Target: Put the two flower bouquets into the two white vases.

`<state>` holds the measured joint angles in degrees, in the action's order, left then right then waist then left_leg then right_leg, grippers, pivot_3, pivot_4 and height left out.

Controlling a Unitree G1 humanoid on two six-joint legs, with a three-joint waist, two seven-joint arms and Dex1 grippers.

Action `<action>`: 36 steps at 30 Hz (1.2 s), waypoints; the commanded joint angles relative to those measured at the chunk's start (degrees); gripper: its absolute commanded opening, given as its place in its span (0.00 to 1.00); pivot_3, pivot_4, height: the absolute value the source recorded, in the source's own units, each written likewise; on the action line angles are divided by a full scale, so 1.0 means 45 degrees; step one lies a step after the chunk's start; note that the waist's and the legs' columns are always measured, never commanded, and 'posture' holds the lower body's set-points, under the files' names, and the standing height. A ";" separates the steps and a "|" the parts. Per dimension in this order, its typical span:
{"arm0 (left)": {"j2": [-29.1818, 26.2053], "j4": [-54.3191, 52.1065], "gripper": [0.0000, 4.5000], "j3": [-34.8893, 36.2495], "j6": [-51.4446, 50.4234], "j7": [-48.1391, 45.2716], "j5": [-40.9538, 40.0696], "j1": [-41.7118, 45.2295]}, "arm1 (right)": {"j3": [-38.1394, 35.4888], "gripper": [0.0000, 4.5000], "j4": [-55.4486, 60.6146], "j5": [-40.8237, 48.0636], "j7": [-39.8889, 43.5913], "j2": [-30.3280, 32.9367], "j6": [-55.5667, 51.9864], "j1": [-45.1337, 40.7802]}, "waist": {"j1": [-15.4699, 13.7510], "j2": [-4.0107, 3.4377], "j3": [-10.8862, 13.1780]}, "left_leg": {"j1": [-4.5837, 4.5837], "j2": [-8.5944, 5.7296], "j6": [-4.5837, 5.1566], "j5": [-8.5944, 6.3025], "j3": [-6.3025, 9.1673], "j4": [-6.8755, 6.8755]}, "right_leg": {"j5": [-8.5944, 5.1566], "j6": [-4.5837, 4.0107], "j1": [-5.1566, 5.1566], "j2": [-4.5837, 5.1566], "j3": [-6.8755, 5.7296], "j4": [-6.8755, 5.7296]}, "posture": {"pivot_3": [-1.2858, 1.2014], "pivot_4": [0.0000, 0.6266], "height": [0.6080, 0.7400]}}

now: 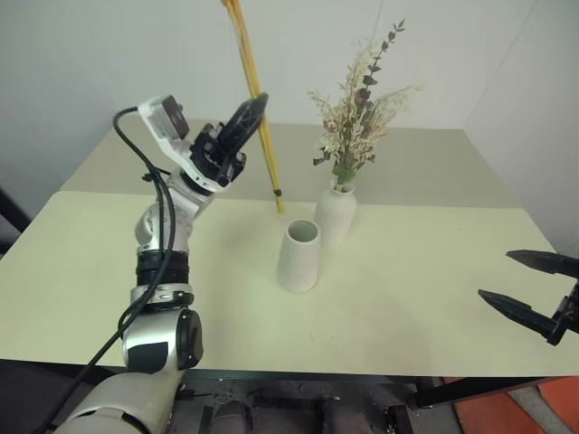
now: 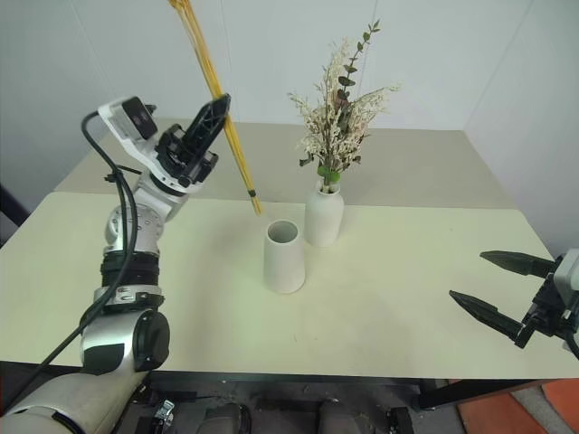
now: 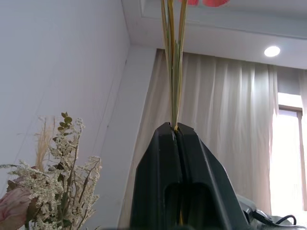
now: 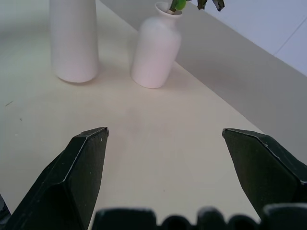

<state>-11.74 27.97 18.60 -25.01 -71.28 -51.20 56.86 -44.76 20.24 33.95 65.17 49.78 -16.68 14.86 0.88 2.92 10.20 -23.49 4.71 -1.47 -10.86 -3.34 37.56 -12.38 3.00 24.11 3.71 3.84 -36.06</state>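
My left gripper is shut on the slim yellow-orange stalk, raised above the table left of the vases. The stalk runs up out of the picture; its lower end hangs well above the table, near the rim of the wide-mouthed vase. Red-pink blossoms show at its upper end in the left wrist view. The bushy pale bouquet stands in the bottle-shaped vase, right behind the wide-mouthed vase, whose mouth holds nothing. My right gripper hovers open over the table's near right corner, holding nothing.
The cream table reaches a white wall at the back and another on the right. Bare tabletop lies between the vases and my right gripper. A black cable runs along my left arm.
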 commanded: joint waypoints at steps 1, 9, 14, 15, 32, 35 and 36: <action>0.0425 0.0335 0.01 -0.0051 0.0478 -0.0182 0.0091 0.0663 | -0.0314 1.00 0.0443 0.0081 -0.0240 -0.0125 0.0232 0.0134 | -0.0007 0.0000 0.0000 | -0.0007 -0.0001 0.0001 0.0000 0.0005 0.0000 | 0.0000 0.0000 0.0003 0.0000 -0.0001 0.0003 | 0.52 0.24 1.00; 0.1001 0.2051 0.01 -0.0982 0.1833 -0.1149 0.1675 0.0989 | -0.0316 1.00 0.0818 0.0138 -0.0673 -0.0260 0.0133 0.0339 | 0.0004 -0.0001 -0.0001 | -0.0016 -0.0011 0.0003 -0.0002 0.0027 0.0001 | -0.0002 0.0002 0.0005 -0.0001 -0.0005 0.0007 | 0.52 0.24 1.00; 0.0950 0.2110 0.01 -0.1393 0.1743 -0.1672 0.2181 0.0779 | -0.0278 1.00 0.0966 0.0118 -0.0863 -0.0366 0.0156 0.0507 | 0.0022 -0.0001 0.0000 | -0.0030 -0.0013 0.0006 -0.0004 0.0035 0.0000 | -0.0003 0.0002 0.0015 -0.0002 -0.0005 0.0008 | 0.52 0.24 1.00; 0.0932 0.2095 0.01 -0.1424 0.1722 -0.1713 0.2240 0.0754 | -0.0269 1.00 0.0995 0.0119 -0.0889 -0.0388 0.0168 0.0534 | 0.0015 -0.0001 0.0000 | -0.0030 -0.0013 0.0007 -0.0004 0.0036 0.0000 | -0.0003 0.0002 0.0015 -0.0002 -0.0005 0.0009 | 0.52 0.24 1.00; -0.1182 0.1049 0.91 -0.2719 0.1166 -0.3065 0.3891 -0.0325 | -0.0150 1.00 0.0891 0.0448 -0.0520 -0.0415 0.0288 0.0538 | 0.0018 -0.0006 -0.0003 | -0.0034 -0.0014 0.0012 -0.0007 0.0045 0.0000 | -0.0006 -0.0002 0.0020 -0.0003 -0.0007 0.0008 | 0.52 0.24 1.00; -0.2061 0.0237 0.99 -0.2208 0.0354 -0.3439 0.3212 -0.0880 | -0.0210 1.00 0.0807 0.0415 -0.0482 -0.0416 0.0321 0.0533 | 0.0054 -0.0012 -0.0006 | -0.0037 -0.0014 0.0012 -0.0007 0.0046 0.0000 | -0.0006 -0.0002 0.0022 -0.0003 -0.0007 0.0008 | 0.52 0.24 1.00; -0.2475 -0.0139 0.99 -0.2078 0.0107 -0.3472 0.3106 -0.1180 | -0.0225 1.00 0.0786 0.0395 -0.0470 -0.0423 0.0331 0.0535 | 0.0088 -0.0014 -0.0007 | -0.0035 -0.0012 0.0014 -0.0008 0.0045 -0.0002 | -0.0006 -0.0001 0.0025 -0.0003 -0.0006 0.0007 | 0.52 0.24 1.00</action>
<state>-20.76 31.12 7.17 -22.84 -86.00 -35.26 52.57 -43.99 23.08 35.01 62.99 47.55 -16.58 17.27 1.27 2.86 10.17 -23.63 4.67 -1.38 -10.91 -3.13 37.54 -12.40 2.99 24.22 3.69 3.81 -36.05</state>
